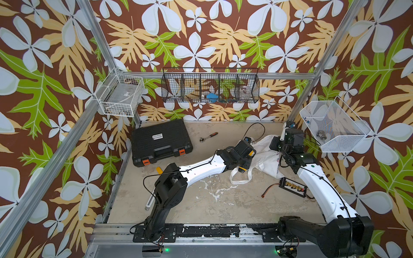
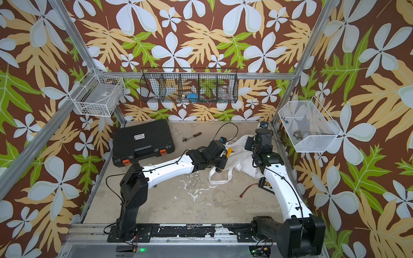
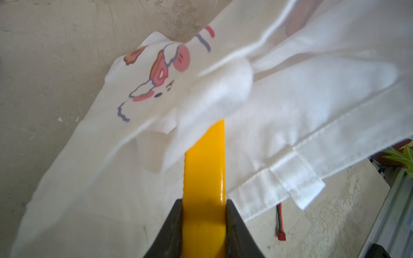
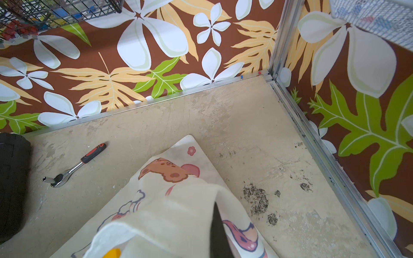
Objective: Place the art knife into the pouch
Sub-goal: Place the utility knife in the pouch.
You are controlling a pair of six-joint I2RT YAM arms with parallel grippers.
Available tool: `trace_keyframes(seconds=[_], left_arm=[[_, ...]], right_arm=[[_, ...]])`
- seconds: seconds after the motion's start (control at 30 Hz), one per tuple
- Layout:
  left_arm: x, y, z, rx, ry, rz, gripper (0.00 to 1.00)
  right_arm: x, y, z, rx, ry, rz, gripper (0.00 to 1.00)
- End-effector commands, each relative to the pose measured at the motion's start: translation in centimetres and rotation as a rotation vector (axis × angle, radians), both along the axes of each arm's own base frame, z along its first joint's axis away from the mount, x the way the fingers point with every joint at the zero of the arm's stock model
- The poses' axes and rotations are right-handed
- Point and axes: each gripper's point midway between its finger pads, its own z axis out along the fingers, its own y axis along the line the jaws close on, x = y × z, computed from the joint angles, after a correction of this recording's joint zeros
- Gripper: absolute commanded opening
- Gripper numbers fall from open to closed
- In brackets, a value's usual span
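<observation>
The art knife (image 3: 204, 174) is a yellow bar, and my left gripper (image 3: 203, 202) is shut on its rear part. Its front end disappears under a fold at the mouth of the pouch (image 3: 290, 100), a white cloth tote printed with pink cartoon animals. In both top views the pouch (image 1: 266, 154) (image 2: 241, 160) lies crumpled at the back right, between my two grippers. My right gripper (image 4: 214, 214) is shut on the pouch's upper cloth edge (image 4: 174, 214) and holds it lifted. A yellow tip of the knife (image 4: 112, 253) shows beneath that raised edge.
A black tool case (image 1: 161, 141) with orange latches lies at the back left, and a ratchet wrench (image 1: 209, 137) beside it. A black connector board (image 1: 292, 186) and a red-tipped wire (image 3: 281, 225) lie near the right arm. Wire baskets (image 1: 210, 86) hang on the walls.
</observation>
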Motion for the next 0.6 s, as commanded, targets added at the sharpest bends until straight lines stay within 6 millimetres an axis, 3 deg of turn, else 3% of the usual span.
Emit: trace_keyframes(seconds=[0.0,0.13,0.37,0.4,0.47,0.57], left_arm=[[0.5,-1.8,0.4,-0.054,-0.001,-0.058,0.29],[1.6,-3.1,0.6,-0.075,-0.011,-0.072,0.29],[5.8,-3.4,0.3,-0.146,-0.023,-0.048,0.3],[6.1,-3.6,0.3,-0.161,-0.023,-0.051,0.34],[6.6,-4.2,0.8,-0.194,-0.03,-0.071,0.52],[6.2,-4.8,2.7,-0.255,-0.045,-0.121,0.71]], right_arm=[[0.5,0.2,0.4,0.014,-0.027,0.008,0.0],[0.5,0.4,0.4,0.017,-0.028,0.014,0.0],[0.2,1.0,0.7,0.039,-0.052,0.046,0.0],[0.1,1.1,0.9,0.041,-0.058,0.051,0.0],[0.1,1.2,1.0,0.045,-0.066,0.06,0.0],[0.2,1.3,0.9,0.047,-0.065,0.064,0.0]])
